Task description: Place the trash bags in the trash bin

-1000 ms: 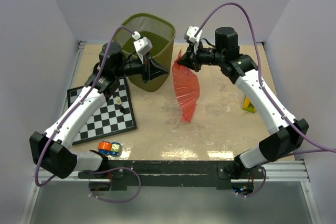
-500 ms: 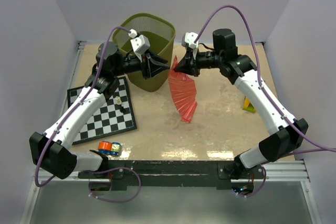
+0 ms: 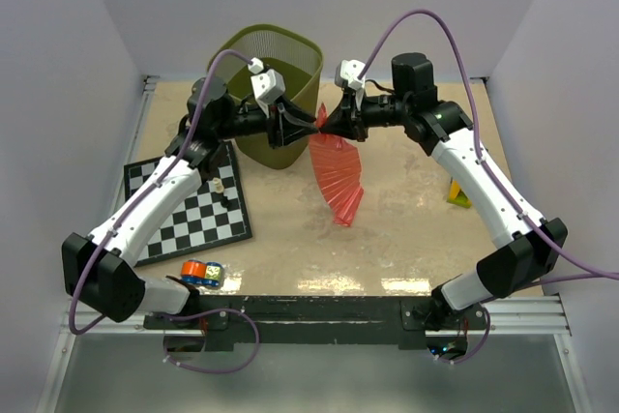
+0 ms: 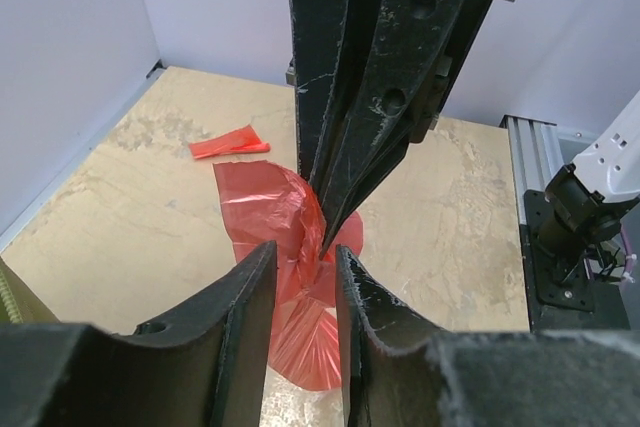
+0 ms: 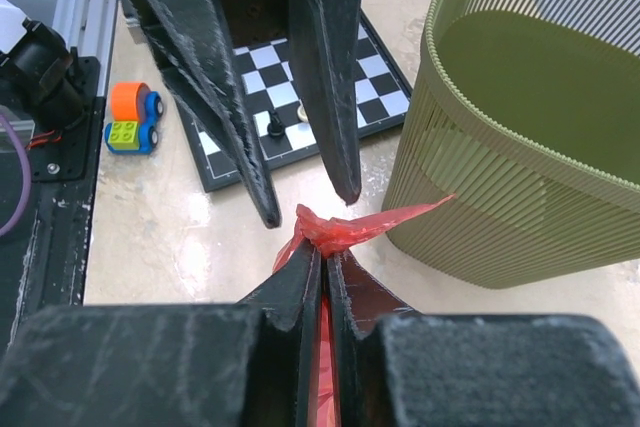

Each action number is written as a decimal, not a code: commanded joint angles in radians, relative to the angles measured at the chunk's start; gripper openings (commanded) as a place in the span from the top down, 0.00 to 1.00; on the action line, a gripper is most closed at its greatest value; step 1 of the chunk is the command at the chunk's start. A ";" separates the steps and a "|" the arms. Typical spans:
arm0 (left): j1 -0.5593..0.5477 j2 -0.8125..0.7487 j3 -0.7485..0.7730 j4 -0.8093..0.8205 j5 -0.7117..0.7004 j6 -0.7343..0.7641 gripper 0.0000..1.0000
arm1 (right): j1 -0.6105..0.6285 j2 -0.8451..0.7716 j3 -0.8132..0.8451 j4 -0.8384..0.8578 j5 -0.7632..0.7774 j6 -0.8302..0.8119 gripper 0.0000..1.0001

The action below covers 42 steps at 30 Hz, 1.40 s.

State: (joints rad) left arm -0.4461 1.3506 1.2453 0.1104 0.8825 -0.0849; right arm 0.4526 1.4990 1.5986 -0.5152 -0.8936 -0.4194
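The step in hand looks like a second grip on the trash bag (image 3: 338,176), ahead of carrying it to the bin. The right gripper (image 5: 322,252), reaching in from 3 o'clock, is clamped on the bunched top of the film and holds it in the air. The pleated red sheet hangs down from there toward the table, just beside the trash bin (image 3: 253,150) at about its 4 o'clock. The left gripper (image 4: 305,257) comes in from 9 o'clock and meets it nose to nose, its fingers apart on either side of the same bunched top. Whether they touch the film cannot be told. A small red strip (image 4: 228,143) lies flat on the table beyond, well apart from the bin. The next move probably calls for the left fingers to close on the film just beside the right fingertips without knocking them. Both arms would then need to lift high enough for the hanging tail to clear the rim before swinging toward 10 o'clock over the opening
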 commanded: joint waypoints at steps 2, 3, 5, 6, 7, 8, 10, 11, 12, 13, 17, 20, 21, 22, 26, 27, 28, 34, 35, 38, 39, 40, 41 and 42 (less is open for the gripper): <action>-0.008 0.018 0.032 0.041 0.016 0.027 0.75 | 0.005 -0.002 0.032 0.011 -0.034 0.005 0.93; -0.008 0.018 0.032 0.044 0.018 0.025 0.81 | 0.005 -0.002 0.029 0.011 -0.034 0.005 0.93; -0.009 0.021 0.034 0.049 0.021 0.025 0.93 | 0.006 -0.003 0.027 0.012 -0.033 0.004 0.93; -0.009 0.021 0.032 0.049 0.022 0.024 0.97 | 0.006 -0.002 0.027 0.014 -0.031 0.004 0.93; -0.009 0.021 0.031 0.051 0.023 0.022 1.00 | 0.005 -0.002 0.024 0.014 -0.033 0.002 0.93; -0.009 0.021 0.029 0.054 0.024 0.020 1.00 | 0.006 -0.002 0.021 0.014 -0.031 0.002 0.93; -0.009 0.021 0.028 0.052 0.024 0.017 1.00 | 0.006 -0.003 0.020 0.015 -0.031 0.002 0.93; -0.009 0.021 0.026 0.049 0.023 0.017 1.00 | 0.005 -0.003 0.018 0.014 -0.030 0.002 0.93; -0.011 0.018 0.026 0.048 0.021 0.017 1.00 | 0.005 -0.002 0.017 0.017 -0.028 0.007 0.93; -0.011 0.015 0.025 0.040 0.019 0.017 1.00 | 0.005 -0.005 0.011 0.030 -0.027 0.031 0.93; -0.011 -0.002 0.023 0.014 0.026 0.031 1.00 | -0.026 -0.006 -0.026 0.122 0.117 0.172 0.83; -0.013 -0.018 0.017 0.005 0.038 0.024 1.00 | -0.086 0.006 -0.049 0.181 0.145 0.269 0.80; -0.014 -0.021 0.011 0.005 0.039 0.022 1.00 | -0.098 0.012 -0.051 0.191 0.150 0.293 0.80; -0.016 -0.027 0.003 0.003 0.038 0.020 1.00 | -0.109 0.017 -0.049 0.199 0.150 0.304 0.80; -0.016 -0.039 -0.009 0.005 0.023 0.017 1.00 | -0.115 0.020 -0.039 0.198 0.171 0.292 0.84; -0.016 -0.042 -0.009 0.005 0.013 0.017 1.00 | -0.115 0.018 -0.039 0.193 0.162 0.285 0.85; -0.016 -0.044 -0.009 0.003 0.001 0.022 1.00 | -0.115 0.012 -0.037 0.184 0.144 0.271 0.85; -0.016 -0.044 -0.006 -0.020 -0.134 0.043 1.00 | -0.115 -0.042 -0.045 0.103 0.028 0.130 0.99; -0.016 -0.045 -0.004 -0.018 -0.142 0.054 0.99 | -0.115 -0.048 -0.052 0.101 0.018 0.123 1.00; -0.016 -0.036 0.006 -0.005 -0.152 0.047 0.78 | -0.115 -0.062 -0.072 0.081 -0.011 0.085 1.00; -0.016 -0.031 0.012 -0.003 -0.152 0.043 0.71 | -0.115 -0.066 -0.080 0.081 -0.016 0.084 1.00; -0.016 -0.024 0.020 -0.005 -0.155 0.037 0.66 | -0.117 -0.071 -0.084 0.080 -0.019 0.080 1.00; -0.016 -0.016 0.025 0.000 -0.149 0.033 0.64 | -0.115 -0.071 -0.088 0.080 -0.021 0.080 1.00; -0.016 -0.011 0.028 0.002 -0.139 0.031 0.62 | -0.115 -0.074 -0.091 0.080 -0.022 0.079 1.00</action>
State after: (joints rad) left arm -0.4606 1.3277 1.2453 0.0841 0.7536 -0.0494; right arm 0.3347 1.4666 1.5227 -0.4202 -0.8627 -0.2939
